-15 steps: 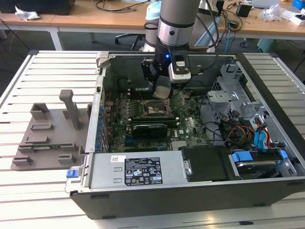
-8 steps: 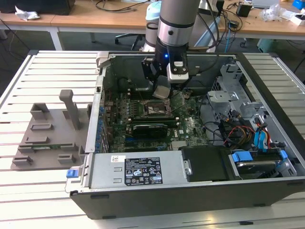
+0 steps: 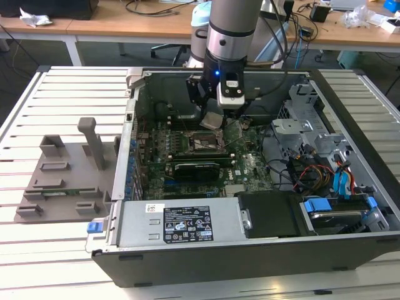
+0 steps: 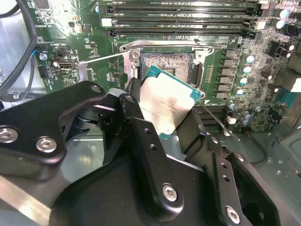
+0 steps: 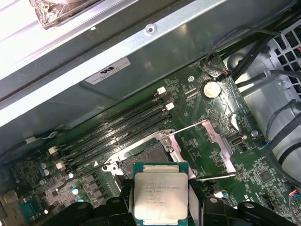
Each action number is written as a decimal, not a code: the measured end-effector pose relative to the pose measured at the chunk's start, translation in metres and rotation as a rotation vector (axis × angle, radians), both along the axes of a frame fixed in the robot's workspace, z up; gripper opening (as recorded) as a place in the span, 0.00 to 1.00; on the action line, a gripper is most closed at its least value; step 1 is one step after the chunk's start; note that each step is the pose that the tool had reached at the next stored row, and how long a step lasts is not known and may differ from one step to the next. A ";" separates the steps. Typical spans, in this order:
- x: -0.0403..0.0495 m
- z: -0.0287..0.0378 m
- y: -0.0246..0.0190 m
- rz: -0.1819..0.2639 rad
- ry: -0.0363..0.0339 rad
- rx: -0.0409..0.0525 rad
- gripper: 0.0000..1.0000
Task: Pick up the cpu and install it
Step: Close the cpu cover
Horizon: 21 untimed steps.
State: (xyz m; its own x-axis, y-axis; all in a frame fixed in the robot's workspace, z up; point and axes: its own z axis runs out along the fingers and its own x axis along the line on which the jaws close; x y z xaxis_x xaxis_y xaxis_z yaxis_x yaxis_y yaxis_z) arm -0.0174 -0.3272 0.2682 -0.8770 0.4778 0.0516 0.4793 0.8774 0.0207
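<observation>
The cpu [image 5: 161,195] is a flat square chip with a dull silver top and a teal rim. My gripper [image 4: 162,123] is shut on the cpu [image 4: 164,106], its black fingers [image 4: 141,136] pressing two opposite edges. In the exterior view the gripper [image 3: 212,115] hangs inside the open computer case with the cpu [image 3: 211,120] tilted at its tip. The chip hovers just above the open socket [image 4: 169,63] on the green motherboard [image 5: 221,122]. The socket's metal frame [image 5: 207,141] is swung open beside the socket [image 5: 146,157].
Black memory slots [image 5: 122,129] run alongside the socket. Cables [image 3: 312,172] and a drive cage [image 3: 306,119] fill the case at the exterior view's right. A grey plastic tray [image 3: 62,181] lies on the slatted table at the exterior view's left. The case wall [image 5: 117,52] rises nearby.
</observation>
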 end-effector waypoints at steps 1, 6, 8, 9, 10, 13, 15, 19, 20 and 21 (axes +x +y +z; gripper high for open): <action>0.0000 0.0000 0.0000 -0.006 0.0000 -0.0001 0.55; 0.0001 -0.0001 0.0000 -0.019 0.0000 -0.0002 0.55; 0.0001 -0.0001 0.0000 -0.025 0.0000 -0.0007 0.55; 0.0003 -0.0001 0.0000 -0.027 0.0000 -0.0007 0.55; 0.0003 -0.0001 0.0000 -0.028 -0.0001 -0.0008 0.55; 0.0004 -0.0001 0.0000 -0.030 0.0000 -0.0011 0.55; 0.0005 -0.0001 0.0000 -0.035 0.0001 -0.0012 0.55; 0.0005 -0.0004 0.0000 -0.054 0.0001 -0.0012 0.55; 0.0005 -0.0004 0.0000 -0.055 0.0000 -0.0011 0.55; 0.0005 -0.0004 0.0000 -0.055 0.0000 -0.0011 0.55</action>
State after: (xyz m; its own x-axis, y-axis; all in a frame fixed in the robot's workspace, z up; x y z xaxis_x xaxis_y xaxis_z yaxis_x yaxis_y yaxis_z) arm -0.0169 -0.3272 0.2678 -0.8494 0.5253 0.0510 0.5268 0.8498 0.0198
